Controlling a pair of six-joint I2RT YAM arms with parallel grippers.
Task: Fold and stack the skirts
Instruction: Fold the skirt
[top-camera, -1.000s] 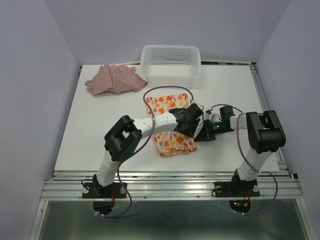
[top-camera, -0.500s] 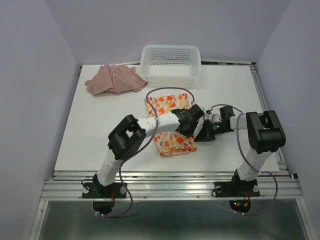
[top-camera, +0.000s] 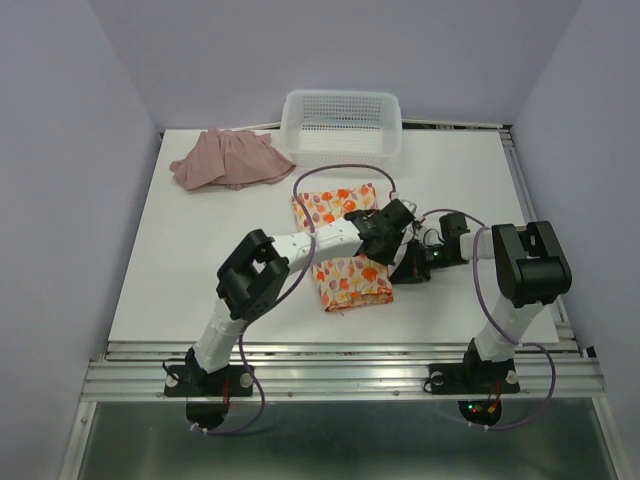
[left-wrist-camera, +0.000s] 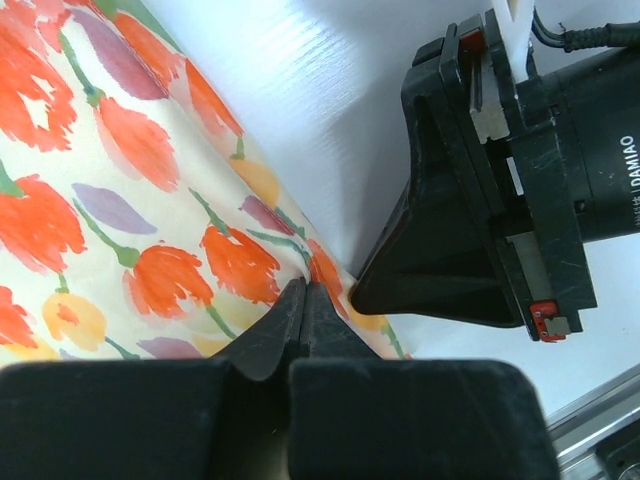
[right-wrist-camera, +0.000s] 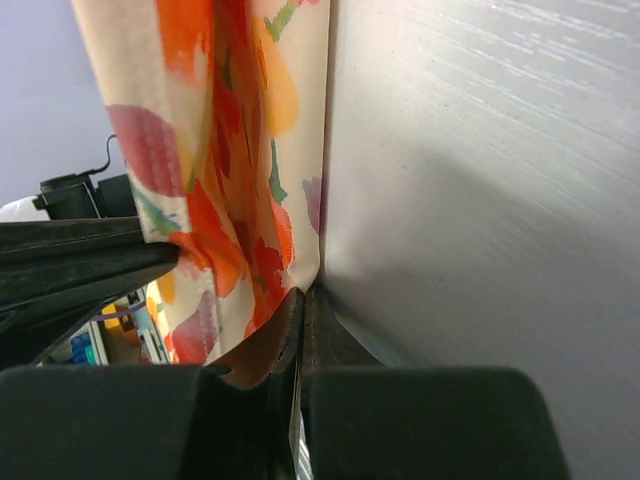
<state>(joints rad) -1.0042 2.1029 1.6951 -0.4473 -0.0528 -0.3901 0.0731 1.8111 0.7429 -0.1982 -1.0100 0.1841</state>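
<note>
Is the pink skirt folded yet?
Not folded: the pink skirt lies in a rumpled, uneven heap left of the basket.

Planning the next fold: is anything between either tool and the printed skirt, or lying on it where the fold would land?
Nothing visible. The left tool and right tool are shut on the right edge of the printed skirt. The pink skirt and basket sit apart, farther back; only the left arm reaches over the cloth.
</note>
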